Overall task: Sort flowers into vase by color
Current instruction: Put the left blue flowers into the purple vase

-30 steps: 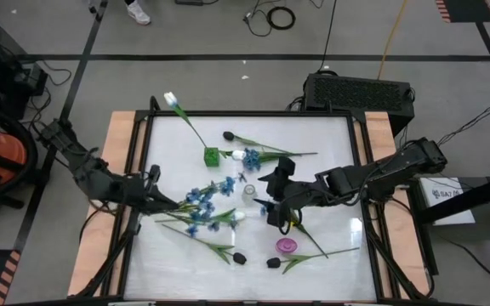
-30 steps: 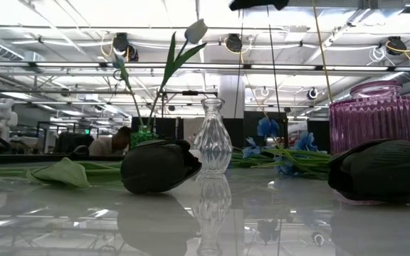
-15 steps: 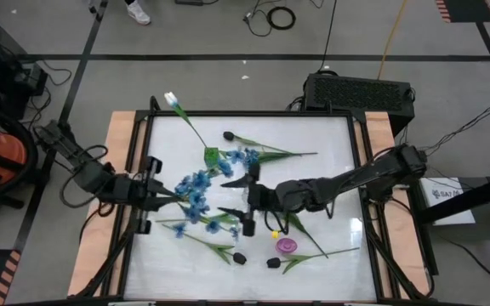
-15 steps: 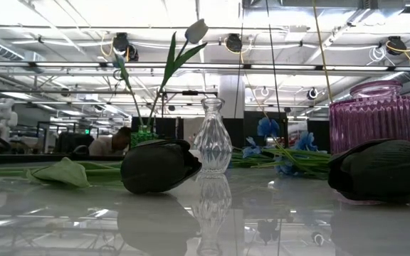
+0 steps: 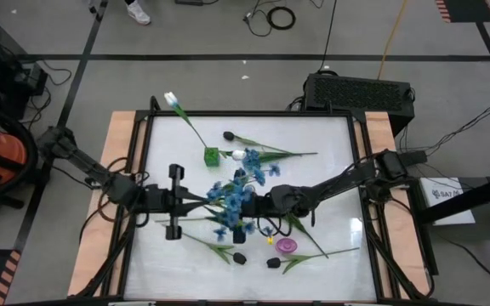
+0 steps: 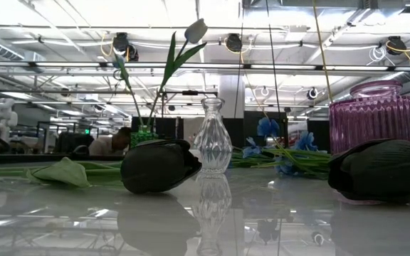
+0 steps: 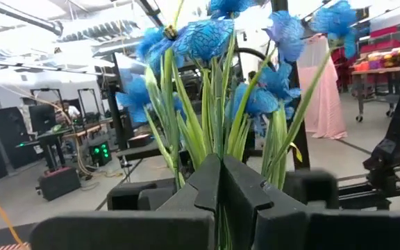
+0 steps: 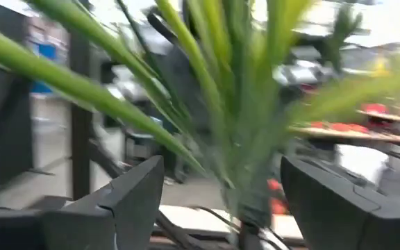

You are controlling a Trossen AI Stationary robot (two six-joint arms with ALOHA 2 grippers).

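My left gripper [image 5: 196, 201] is shut on a bunch of blue flower sprays [image 5: 235, 192], whose blooms [image 7: 207, 38] stand over the table's middle. My right gripper [image 5: 258, 206] is open right beside that bunch; in its wrist view the green stems [image 8: 221, 104] pass between its two fingers [image 8: 127, 198], and I cannot tell whether they touch. The clear vase [image 6: 213, 139] stands mid-table. A white tulip [image 5: 171, 99] sticks in the small green vase [image 5: 212, 155]. The pink vase [image 5: 287, 246] stands near the front. Black tulip buds [image 5: 239, 257] lie on the table. My left gripper pinches the blue sprays by their gathered green stems [image 7: 217, 149], several stems together between the two shut fingers [image 7: 245, 191]. The fingers come level from the table's left. The stems run on past the fingertips toward the table's right, with the blooms fanned out at the far end.
A loose white tulip [image 5: 238, 155] and a black bud [image 5: 228, 134] lie toward the far side, with long green stems [image 5: 292, 154] beside them. Another black bud [image 5: 272, 263] and leafy stems [image 5: 317, 253] lie by the pink vase. Two black buds [image 6: 159, 166] fill the low view's foreground.
My left gripper has carried the blue bunch from the table's left part toward the middle, turning its wrist on the way. My right gripper has moved toward the table's left, up to the bunch. The blooms now stand over the spot by the clear vase.
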